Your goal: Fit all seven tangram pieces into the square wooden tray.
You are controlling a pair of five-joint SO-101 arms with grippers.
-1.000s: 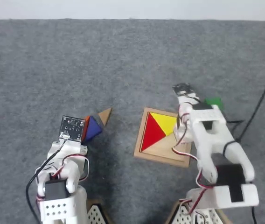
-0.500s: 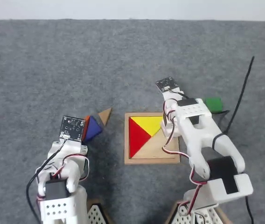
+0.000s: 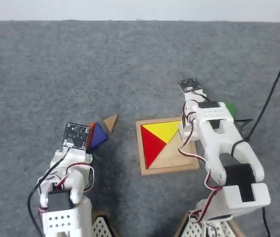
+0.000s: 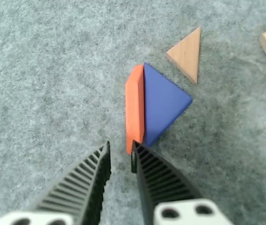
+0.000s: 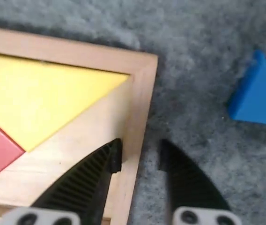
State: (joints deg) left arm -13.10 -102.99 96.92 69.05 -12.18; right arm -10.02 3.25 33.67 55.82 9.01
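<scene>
So, overhead the tray [image 3: 169,169] sits at 3 o'clock from the left gripper [image 4: 120,149], with the yellow triangle [image 3: 163,130] and red triangle [image 3: 152,145] already in. The right gripper [image 5: 138,157] straddles its rim, jaws slightly apart, not pinching. Its wrist cam catches a light-blue triangle [image 5: 257,93] nearby, and overhead a green piece [image 3: 230,108] peeks out at the tray's 1 o'clock. The left gripper is barely open and empty, tips by the orange piece [image 4: 135,108].

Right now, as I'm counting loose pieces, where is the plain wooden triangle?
High view: the wooden triangle lies left of the tray, beside the blue triangle, ahead of the left gripper.
</scene>
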